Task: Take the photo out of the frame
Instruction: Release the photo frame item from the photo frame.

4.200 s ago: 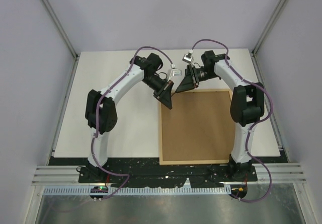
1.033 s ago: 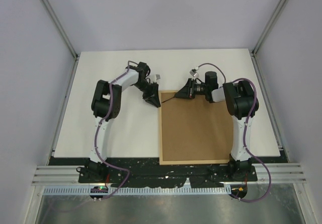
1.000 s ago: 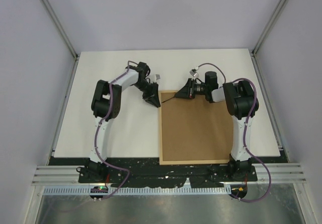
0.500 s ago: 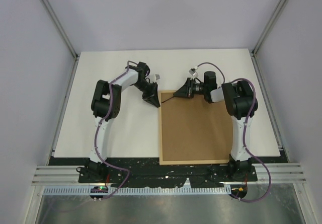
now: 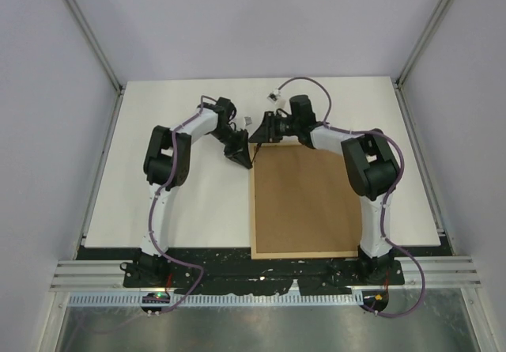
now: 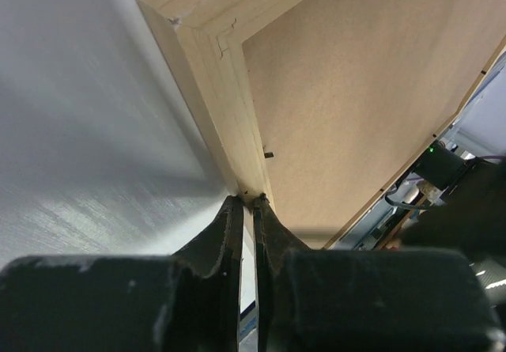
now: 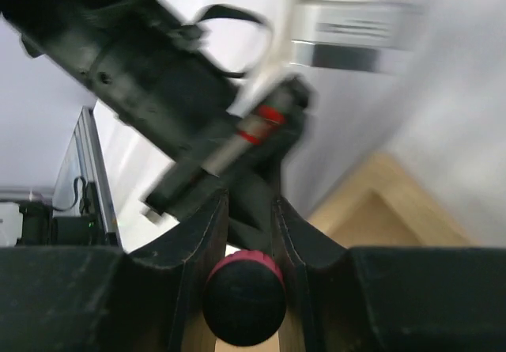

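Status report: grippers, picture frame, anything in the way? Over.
Left gripper shut, tips at the thin light-wood picture frame's left rail. Right gripper shut on a black, red-rimmed tool. Brown fibreboard back in place; photo unseen. Both arms crowd its far-left corner.

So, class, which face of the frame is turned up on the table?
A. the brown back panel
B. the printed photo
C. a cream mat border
A: the frame lies flat with only its brown fibreboard back showing, rimmed by light wood.
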Controlling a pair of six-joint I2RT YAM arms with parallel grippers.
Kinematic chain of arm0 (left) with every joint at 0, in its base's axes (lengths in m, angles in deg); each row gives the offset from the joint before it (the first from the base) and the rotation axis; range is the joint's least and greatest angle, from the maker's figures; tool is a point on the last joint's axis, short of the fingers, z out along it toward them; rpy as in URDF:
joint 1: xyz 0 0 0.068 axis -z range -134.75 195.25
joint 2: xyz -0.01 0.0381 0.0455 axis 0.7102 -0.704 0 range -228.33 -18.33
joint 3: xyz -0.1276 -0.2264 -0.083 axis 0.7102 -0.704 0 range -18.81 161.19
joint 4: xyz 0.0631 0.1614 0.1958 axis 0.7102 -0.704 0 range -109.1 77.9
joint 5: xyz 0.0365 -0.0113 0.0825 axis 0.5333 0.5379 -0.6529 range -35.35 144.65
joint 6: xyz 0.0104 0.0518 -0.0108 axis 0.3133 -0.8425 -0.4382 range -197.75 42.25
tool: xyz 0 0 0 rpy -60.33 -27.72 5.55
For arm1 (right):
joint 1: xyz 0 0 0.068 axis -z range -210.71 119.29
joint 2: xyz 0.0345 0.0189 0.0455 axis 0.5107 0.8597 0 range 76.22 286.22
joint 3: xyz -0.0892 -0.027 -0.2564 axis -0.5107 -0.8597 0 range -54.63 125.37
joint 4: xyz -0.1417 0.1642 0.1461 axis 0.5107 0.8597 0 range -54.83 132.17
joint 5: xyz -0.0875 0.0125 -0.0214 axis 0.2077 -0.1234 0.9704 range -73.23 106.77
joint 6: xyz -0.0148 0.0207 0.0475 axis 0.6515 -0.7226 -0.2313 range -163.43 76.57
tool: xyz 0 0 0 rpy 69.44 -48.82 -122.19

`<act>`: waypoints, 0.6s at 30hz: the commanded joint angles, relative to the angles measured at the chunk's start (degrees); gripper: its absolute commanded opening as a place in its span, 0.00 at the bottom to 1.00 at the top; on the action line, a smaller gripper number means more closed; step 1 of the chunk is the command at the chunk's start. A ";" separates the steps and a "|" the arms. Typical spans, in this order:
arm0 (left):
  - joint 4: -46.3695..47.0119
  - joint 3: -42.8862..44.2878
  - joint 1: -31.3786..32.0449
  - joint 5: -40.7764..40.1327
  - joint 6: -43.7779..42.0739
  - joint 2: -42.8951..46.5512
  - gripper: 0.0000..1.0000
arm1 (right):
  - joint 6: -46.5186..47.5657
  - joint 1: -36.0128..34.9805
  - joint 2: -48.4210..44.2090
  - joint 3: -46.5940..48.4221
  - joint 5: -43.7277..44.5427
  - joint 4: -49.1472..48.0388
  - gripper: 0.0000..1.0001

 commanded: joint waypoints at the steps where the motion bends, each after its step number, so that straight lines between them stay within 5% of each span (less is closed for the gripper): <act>1: 2.35 0.81 2.52 -0.85 0.25 1.34 0.10 | 7.87 -8.75 -3.66 6.40 2.00 13.66 0.08; 5: 1.47 1.60 2.52 -2.25 -0.46 1.60 0.14 | 11.72 -8.93 -4.36 9.04 2.62 20.67 0.08; 10: 0.68 3.00 1.90 -3.04 -0.72 2.48 0.34 | 23.50 -6.22 -8.23 12.91 -0.45 39.02 0.08; 15: -0.55 6.08 1.73 -3.74 -1.16 2.48 0.44 | 27.12 0.73 -10.16 13.09 -17.72 47.40 0.08; 18: -2.48 8.71 1.64 -6.46 -2.12 1.52 0.45 | 31.67 4.42 -12.00 10.65 -19.88 52.32 0.08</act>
